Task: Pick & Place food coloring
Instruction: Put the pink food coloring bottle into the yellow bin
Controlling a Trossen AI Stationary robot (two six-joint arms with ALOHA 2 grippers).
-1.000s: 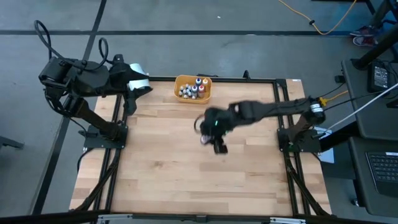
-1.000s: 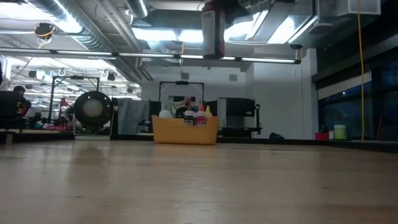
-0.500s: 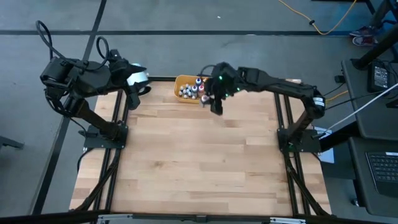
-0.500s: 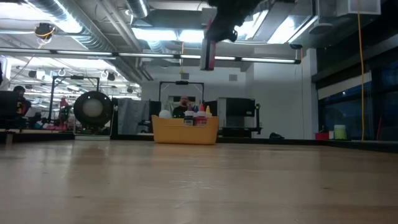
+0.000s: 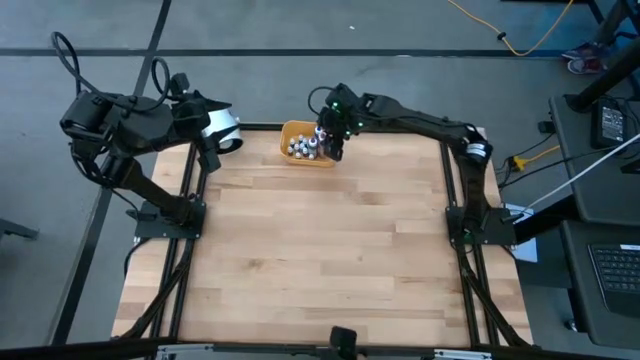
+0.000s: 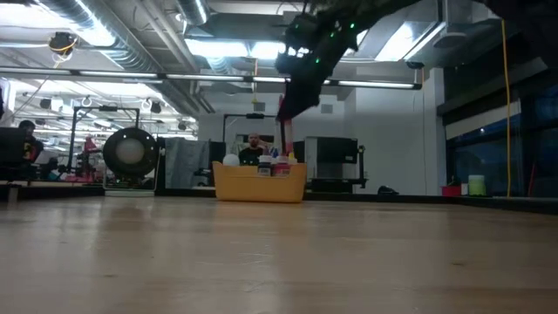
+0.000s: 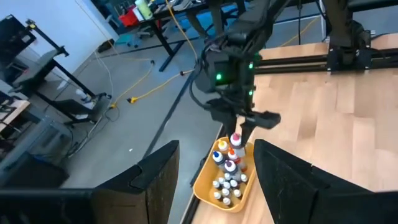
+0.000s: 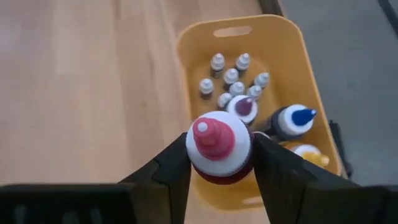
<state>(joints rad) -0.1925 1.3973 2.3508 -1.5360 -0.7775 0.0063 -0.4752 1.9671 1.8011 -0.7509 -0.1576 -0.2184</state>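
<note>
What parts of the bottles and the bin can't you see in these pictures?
- Held bottle: right wrist view shows only its pink cap; the right gripper hides its body.
- Bottles in the bin: too small in the high view to count.
- Yellow bin: in the low view, its wall hides the bottle bodies.

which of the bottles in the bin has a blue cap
The dark-bodied bottle with the blue tip, standing at the bin's wall beside the yellow-topped one. The small bottles clustered beyond it all have pale grey-white caps.
</note>
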